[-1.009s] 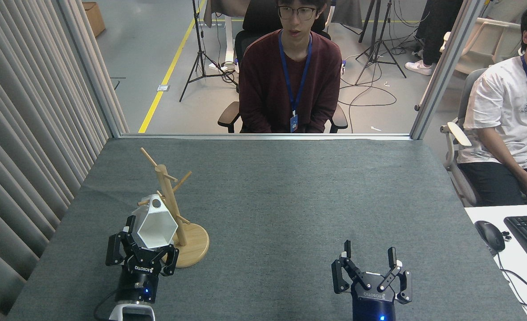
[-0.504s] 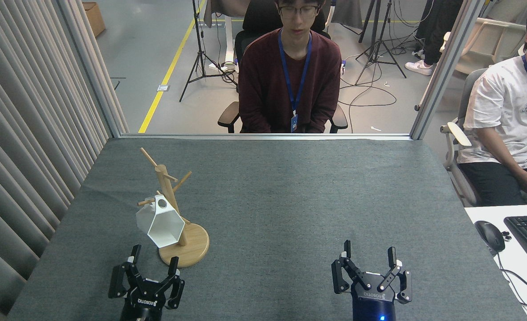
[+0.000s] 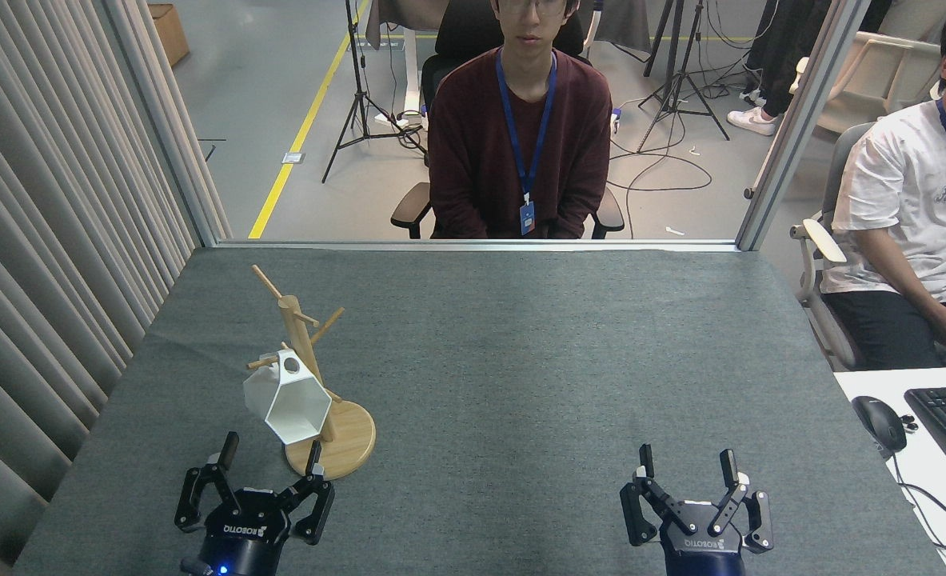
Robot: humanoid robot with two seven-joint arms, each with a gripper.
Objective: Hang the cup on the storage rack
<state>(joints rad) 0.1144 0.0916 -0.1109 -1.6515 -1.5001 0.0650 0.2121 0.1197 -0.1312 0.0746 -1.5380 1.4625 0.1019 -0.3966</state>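
- Two black claws show at the near edge of the grey cloth-covered bench (image 3: 520, 336). Both are spread apart and hold nothing.
- One white cup with six flat sides (image 3: 285, 398) hangs on the light wooden mug tree with a round base (image 3: 313, 376). A low peg on the tree's left side goes through the round hole in the cup's small tab.
- Nothing else holds the cup up. Its wide mouth tips down and toward me, and its narrow end points back and left, away from the tree's post. So its long line slants, not straight up.
- My left claw (image 3: 269, 458) sits just in front of the mug tree's round base, a bit to its left. The cup is up and away from this claw, near it but not touching.
- My right claw (image 3: 687, 466) is far off to the right of the mug tree, well apart from it. The left arm is the near one by a lot.
- I think the hanging job looks done, since the cup stays on its peg alone.
- If any move is left, I think it is for the left claw to pull straight back, away from the mug tree. It should not swing up or forward, or it could bump the cup's low rim and knock it off the peg.
- One person in a dark red top (image 3: 520, 136) sits behind the bench, past the mug tree.
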